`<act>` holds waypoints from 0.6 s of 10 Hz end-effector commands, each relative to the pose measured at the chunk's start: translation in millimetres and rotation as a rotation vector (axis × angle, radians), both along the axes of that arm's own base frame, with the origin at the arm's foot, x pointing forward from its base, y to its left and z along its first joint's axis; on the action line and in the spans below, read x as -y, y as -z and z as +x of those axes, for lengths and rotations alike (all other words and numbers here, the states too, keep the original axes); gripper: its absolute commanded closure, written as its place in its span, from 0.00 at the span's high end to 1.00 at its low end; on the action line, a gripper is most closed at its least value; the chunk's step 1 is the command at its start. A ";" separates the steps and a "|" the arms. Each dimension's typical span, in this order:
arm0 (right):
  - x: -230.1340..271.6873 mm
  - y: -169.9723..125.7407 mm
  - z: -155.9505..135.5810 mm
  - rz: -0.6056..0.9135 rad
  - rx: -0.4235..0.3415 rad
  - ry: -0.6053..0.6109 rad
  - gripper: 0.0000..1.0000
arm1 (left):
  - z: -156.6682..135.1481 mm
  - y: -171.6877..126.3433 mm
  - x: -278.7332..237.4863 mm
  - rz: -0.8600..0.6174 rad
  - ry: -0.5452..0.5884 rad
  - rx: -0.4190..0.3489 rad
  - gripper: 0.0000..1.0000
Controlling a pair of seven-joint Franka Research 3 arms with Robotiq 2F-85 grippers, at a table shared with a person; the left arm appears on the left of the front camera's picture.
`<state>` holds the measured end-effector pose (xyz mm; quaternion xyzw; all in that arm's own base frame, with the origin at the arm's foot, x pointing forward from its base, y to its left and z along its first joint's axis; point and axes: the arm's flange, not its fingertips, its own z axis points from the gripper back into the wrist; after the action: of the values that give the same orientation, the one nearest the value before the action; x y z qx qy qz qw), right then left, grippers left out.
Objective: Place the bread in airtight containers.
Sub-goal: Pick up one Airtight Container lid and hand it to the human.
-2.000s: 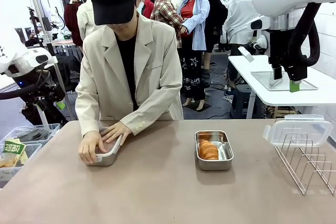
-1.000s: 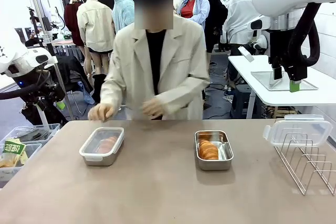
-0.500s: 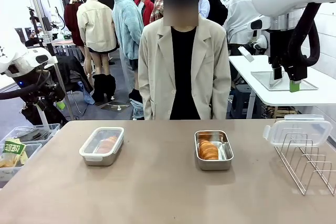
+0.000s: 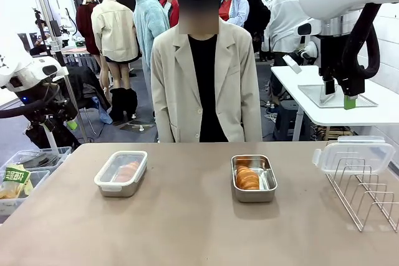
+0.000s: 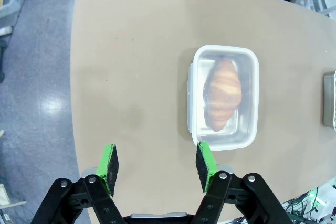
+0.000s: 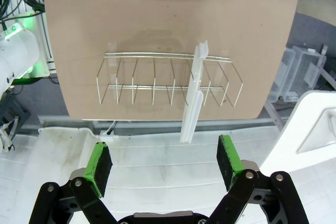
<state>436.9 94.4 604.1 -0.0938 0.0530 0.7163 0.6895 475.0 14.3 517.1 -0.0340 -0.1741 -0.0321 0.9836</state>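
On the left of the brown table sits a steel container (image 4: 121,173) shut under a clear white-rimmed lid, with one croissant roll (image 4: 128,170) inside. My open left gripper (image 5: 156,163) hovers high above and to one side of this lidded container (image 5: 224,96) and its roll (image 5: 222,94). The second container (image 4: 254,178) stands open at centre right, holding rolls (image 4: 247,177). Its lid (image 4: 354,154) rests on edge in the wire rack (image 4: 365,191). High over the rack (image 6: 168,85) and the lid (image 6: 193,103) hangs my right gripper (image 6: 164,160), open and holding nothing; it shows too in the front view (image 4: 348,101).
A person in a beige jacket (image 4: 198,85) stands upright behind the far edge, hands off the table. Plastic bins (image 4: 22,175) with packets stand off the table's left side. A white table (image 4: 336,101) lies behind at the right.
The person pressed the lid on the left container, then lifted both hands away and stood up straight. Neither arm has moved.
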 end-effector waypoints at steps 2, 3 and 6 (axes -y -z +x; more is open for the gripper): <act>0.7 0.3 -1.0 -0.007 0.001 -0.003 1.00 | -0.9 -2.3 -1.0 0.017 -0.014 -0.002 0.77; 0.7 0.3 -1.0 -0.007 0.001 -0.003 1.00 | -0.9 -2.3 -1.0 0.017 -0.014 -0.002 0.77; 0.7 0.3 -1.0 -0.007 0.001 -0.003 1.00 | -0.9 -2.3 -1.0 0.017 -0.014 -0.002 0.77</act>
<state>436.9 94.4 604.1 -0.0938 0.0530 0.7163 0.6895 475.0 14.3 517.1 -0.0340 -0.1741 -0.0321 0.9836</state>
